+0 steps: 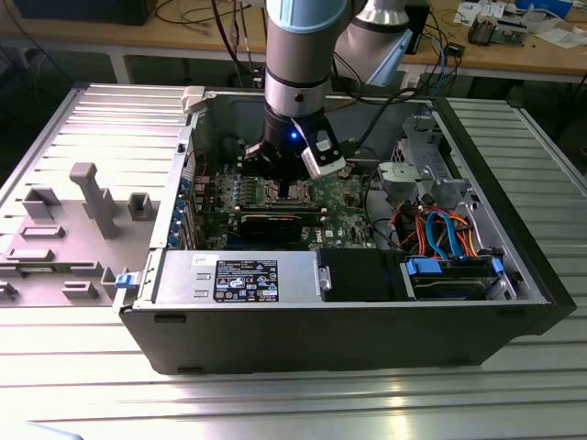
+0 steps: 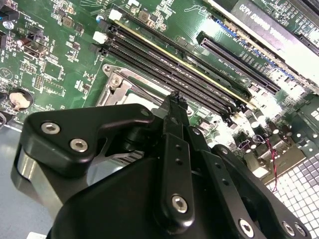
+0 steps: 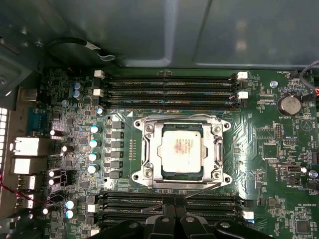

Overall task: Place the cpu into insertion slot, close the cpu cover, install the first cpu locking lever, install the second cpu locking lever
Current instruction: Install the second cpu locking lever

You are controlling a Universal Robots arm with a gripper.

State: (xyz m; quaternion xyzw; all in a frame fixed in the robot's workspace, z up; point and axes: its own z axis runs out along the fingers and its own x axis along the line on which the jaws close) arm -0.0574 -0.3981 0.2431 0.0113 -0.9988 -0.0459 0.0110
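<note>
In the first wrist view the cpu (image 3: 182,149), a silver-grey square, lies in the insertion slot (image 3: 147,174) on the green motherboard (image 3: 259,134). The cpu cover (image 3: 157,145), a thin metal frame, lies flat around it. A thin wire locking lever (image 3: 195,190) slants away from the slot's edge nearest my fingers. My gripper (image 3: 175,205) is shut with nothing between its black fingers, and it sits just beside that edge over the memory slots. In the second wrist view the gripper (image 2: 175,102) hides most of the insertion slot (image 2: 119,85). In the exterior view the gripper (image 1: 286,174) hangs low over the slot.
Long black memory slots (image 3: 169,84) flank the socket on two sides. Blue-topped capacitors (image 3: 93,144) stand beside it. The open computer case (image 1: 275,321) has steep walls, a power supply box (image 1: 238,280) and cables (image 1: 440,229) on the exterior view's right. A grey fixture (image 1: 92,197) stands outside on the exterior view's left.
</note>
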